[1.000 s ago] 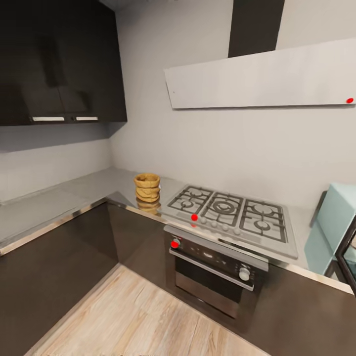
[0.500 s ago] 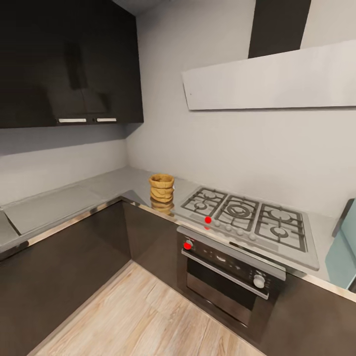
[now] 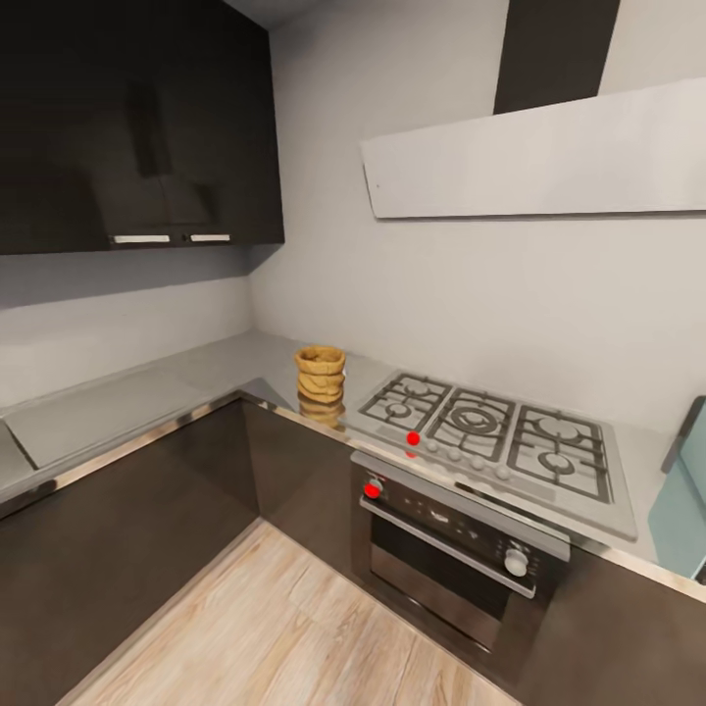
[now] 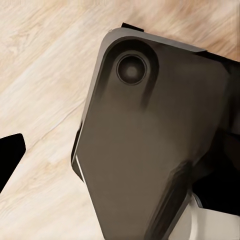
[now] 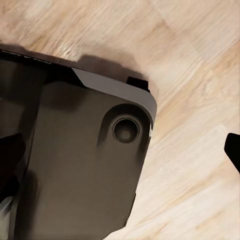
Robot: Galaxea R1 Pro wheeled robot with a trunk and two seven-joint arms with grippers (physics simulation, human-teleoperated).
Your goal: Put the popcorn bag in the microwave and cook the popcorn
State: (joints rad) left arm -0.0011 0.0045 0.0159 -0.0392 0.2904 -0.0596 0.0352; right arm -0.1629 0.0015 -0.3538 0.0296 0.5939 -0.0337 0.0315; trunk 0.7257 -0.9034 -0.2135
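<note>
The robot is looking across an L-shaped kitchen toward the tan-brown paper popcorn bag with ridged horizontal folds and a rolled rim [image 3: 321, 374], which is standing upright on the long grey brushed-steel countertop [image 3: 211, 368], just beside the grey gas hob with black grates [image 3: 487, 432] and near the corner of the walls. Judging from this, the step in hand is the approach: the base is needing to roll closer and square up to the counter so that an arm can be reaching the bag without leaning over the burners. A sliver of the pale blue-white microwave [image 3: 683, 490] is showing at the right edge of the head view. Both wrist cameras are pointing down over the dark grey robot base [image 4: 150, 150] and the pale wooden plank floor [image 5: 200, 60]; whether the jaws are open or closed I cannot tell. The bag is looking soft and crumpled, so a gentle squeeze around its middle is probably suiting it best.
</note>
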